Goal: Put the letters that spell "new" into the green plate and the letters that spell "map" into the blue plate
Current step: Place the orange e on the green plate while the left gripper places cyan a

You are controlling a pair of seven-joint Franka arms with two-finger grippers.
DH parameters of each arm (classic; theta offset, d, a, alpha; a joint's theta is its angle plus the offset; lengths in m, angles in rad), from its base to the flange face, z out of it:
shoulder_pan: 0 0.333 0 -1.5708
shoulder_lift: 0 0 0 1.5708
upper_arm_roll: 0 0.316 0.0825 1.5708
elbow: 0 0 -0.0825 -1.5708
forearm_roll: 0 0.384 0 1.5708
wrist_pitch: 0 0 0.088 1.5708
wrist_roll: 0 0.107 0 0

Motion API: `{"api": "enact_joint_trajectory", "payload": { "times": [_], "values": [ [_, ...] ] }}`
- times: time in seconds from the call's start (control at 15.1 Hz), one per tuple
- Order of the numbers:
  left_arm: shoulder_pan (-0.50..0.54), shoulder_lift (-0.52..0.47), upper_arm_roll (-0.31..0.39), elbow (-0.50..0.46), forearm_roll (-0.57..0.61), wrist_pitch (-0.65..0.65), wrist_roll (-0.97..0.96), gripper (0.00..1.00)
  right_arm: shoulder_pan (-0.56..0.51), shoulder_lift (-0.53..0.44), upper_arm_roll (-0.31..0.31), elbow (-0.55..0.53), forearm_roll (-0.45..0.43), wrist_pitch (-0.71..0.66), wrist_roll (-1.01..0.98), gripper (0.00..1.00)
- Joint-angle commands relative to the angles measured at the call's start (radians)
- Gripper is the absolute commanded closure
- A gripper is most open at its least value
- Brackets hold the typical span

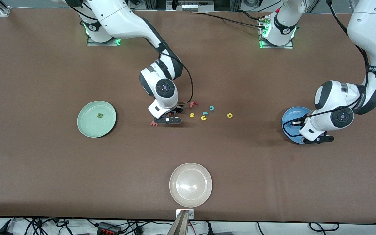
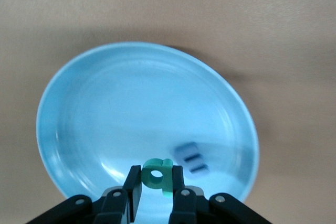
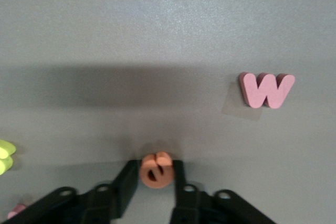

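My right gripper [image 1: 167, 120] [image 3: 156, 174] is down at the table among the letters, closing on the orange e [image 3: 156, 170]. The salmon-red w [image 3: 266, 89] [image 1: 153, 123] lies flat beside it, apart from the fingers. The dark green n [image 1: 100, 115] lies in the green plate [image 1: 88, 125]. My left gripper [image 1: 320, 140] [image 2: 156, 184] hangs over the blue plate [image 1: 289, 117] [image 2: 52, 103], shut on the teal p [image 2: 157, 174]. The blue m [image 2: 191, 157] lies in that plate. The yellow a [image 1: 229, 115] lies on the table between the letter cluster and the blue plate.
Loose letters lie beside the right gripper: a red f [image 1: 193, 104], a yellow s [image 1: 191, 115], a teal c [image 1: 211, 108] and a yellow u [image 1: 203, 118]. A cream-white plate [image 1: 191, 184] sits nearest the front camera.
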Motion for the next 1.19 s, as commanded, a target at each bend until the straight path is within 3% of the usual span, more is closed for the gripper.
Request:
{"api": "enact_joint_trajectory", "payload": {
  "times": [0.0,0.07,0.13,0.4,0.53,0.73,0.99,1.13],
  "values": [
    [0.025,0.036,-0.012,0.025,0.042,0.017,0.09,0.69,-0.001,-0.013,0.003,-0.012,0.012,-0.01,0.015,0.94],
    [0.024,0.033,-0.013,0.025,0.041,0.016,0.089,0.42,-0.003,-0.022,0.003,-0.012,0.012,-0.01,0.015,0.95],
    [0.022,0.028,-0.021,0.026,0.042,0.011,0.09,0.0,-0.006,-0.034,0.003,-0.012,0.012,-0.013,0.014,0.95],
    [0.021,-0.002,-0.093,0.029,0.038,-0.056,0.077,0.0,-0.069,-0.154,-0.003,-0.012,0.012,-0.164,-0.006,0.95],
    [0.019,-0.012,-0.165,0.061,0.028,-0.134,0.075,0.0,-0.137,-0.197,-0.004,-0.02,0.01,-0.305,-0.101,0.95],
    [-0.005,-0.006,-0.291,0.098,0.024,-0.237,0.045,0.0,-0.233,-0.247,-0.009,-0.072,0.001,-0.358,-0.22,0.95],
    [-0.143,0.047,-0.299,0.098,0.007,-0.23,-0.355,0.0,-0.378,-0.275,-0.012,-0.164,-0.011,-0.355,-0.427,0.95],
    [-0.185,0.083,-0.299,0.098,0.001,-0.134,-0.58,0.0,-0.429,-0.275,-0.012,-0.195,-0.011,-0.344,-0.504,0.95]
  ]
}}
